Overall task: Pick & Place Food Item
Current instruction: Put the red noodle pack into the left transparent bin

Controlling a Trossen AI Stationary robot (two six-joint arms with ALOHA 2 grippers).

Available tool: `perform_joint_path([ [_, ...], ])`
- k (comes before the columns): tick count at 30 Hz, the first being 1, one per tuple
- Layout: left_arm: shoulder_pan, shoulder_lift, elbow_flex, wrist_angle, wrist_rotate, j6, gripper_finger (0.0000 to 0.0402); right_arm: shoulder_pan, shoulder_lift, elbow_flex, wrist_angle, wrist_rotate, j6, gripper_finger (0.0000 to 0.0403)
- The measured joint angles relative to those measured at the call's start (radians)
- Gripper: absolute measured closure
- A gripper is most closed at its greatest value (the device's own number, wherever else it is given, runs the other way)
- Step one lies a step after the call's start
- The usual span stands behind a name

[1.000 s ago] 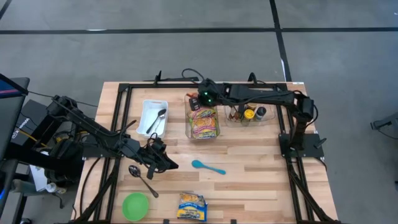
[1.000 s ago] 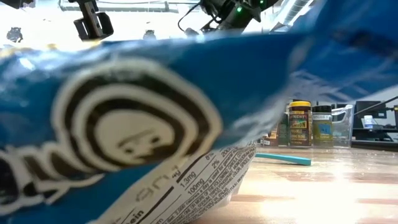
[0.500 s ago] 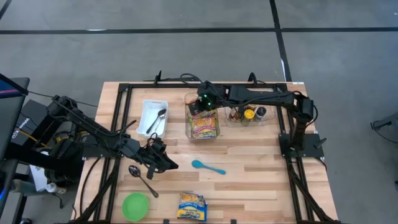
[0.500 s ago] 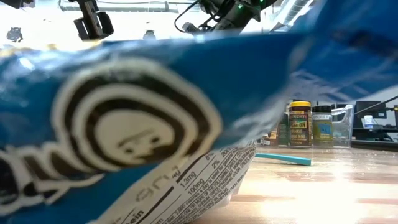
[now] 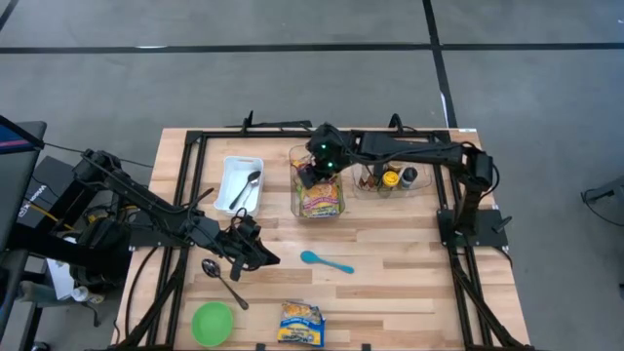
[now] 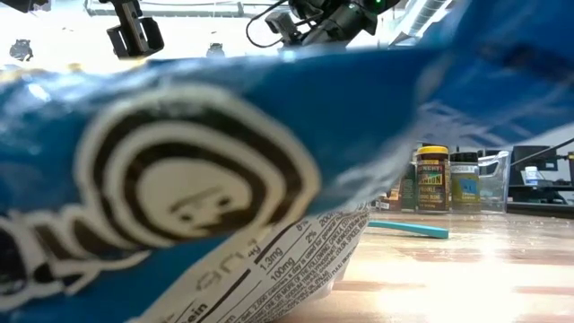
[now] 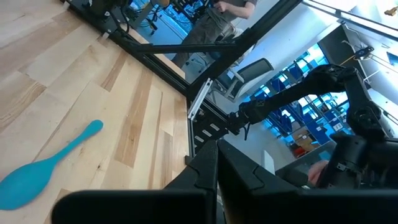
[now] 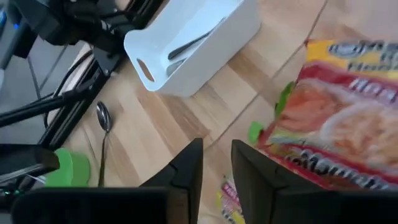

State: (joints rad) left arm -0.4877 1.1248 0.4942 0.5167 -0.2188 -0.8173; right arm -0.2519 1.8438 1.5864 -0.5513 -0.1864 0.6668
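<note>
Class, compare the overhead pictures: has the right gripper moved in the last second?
Yes. The right gripper, jaws slightly apart and empty, has edged over the clear bin toward its front edge, staying level above the noodle packet inside.

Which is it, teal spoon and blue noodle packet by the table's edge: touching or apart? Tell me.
Apart. The high view shows bare wood between the teal spoon and the noodle packet.

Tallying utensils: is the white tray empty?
No. The white tray holds a metal spoon, seen from above.
</note>
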Motion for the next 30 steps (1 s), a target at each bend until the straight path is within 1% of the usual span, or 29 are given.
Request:
perform_joint_path([
  [4,0.000,0.000,0.000,0.000,0.000,0.000,0.0402,-0.006,-0.001,0.000,-0.042,0.000,-0.053,0.0345],
  [7,0.000,0.000,0.000,0.000,0.000,0.000,0.0402,-0.008,-0.001,0.000,-0.066,0.010,-0.104,0.0373],
  [10,0.000,0.000,0.000,0.000,0.000,0.000,0.0402,-0.001,-0.001,0.000,-0.089,0.105,-0.141,0.0398],
  [13,0.000,0.000,0.000,0.000,0.001,0.000,0.0402,0.007,-0.001,0.000,-0.089,0.211,-0.144,0.0393],
  [15,0.000,0.000,0.000,0.000,0.001,0.000,0.0402,0.009,0.001,0.000,-0.096,0.234,-0.144,0.0395],
  [19,0.000,0.000,0.000,0.000,0.001,0.000,0.0402,0.018,0.019,-0.002,-0.116,0.236,-0.135,0.0400],
  [21,0.000,0.000,0.000,0.000,0.001,0.000,0.0402,0.028,0.034,0.001,-0.084,0.236,-0.135,0.0400],
  [22,0.000,0.000,0.000,0.000,0.001,0.000,0.0402,0.030,0.037,0.000,-0.097,0.235,-0.136,0.0401],
  [28,0.000,0.000,0.000,0.000,0.002,0.000,0.0402,0.027,0.068,-0.002,-0.098,0.190,-0.135,0.0402],
  [30,0.000,0.000,0.000,0.000,0.002,0.000,0.0402,0.026,0.088,0.000,-0.062,0.187,-0.135,0.0402],
])
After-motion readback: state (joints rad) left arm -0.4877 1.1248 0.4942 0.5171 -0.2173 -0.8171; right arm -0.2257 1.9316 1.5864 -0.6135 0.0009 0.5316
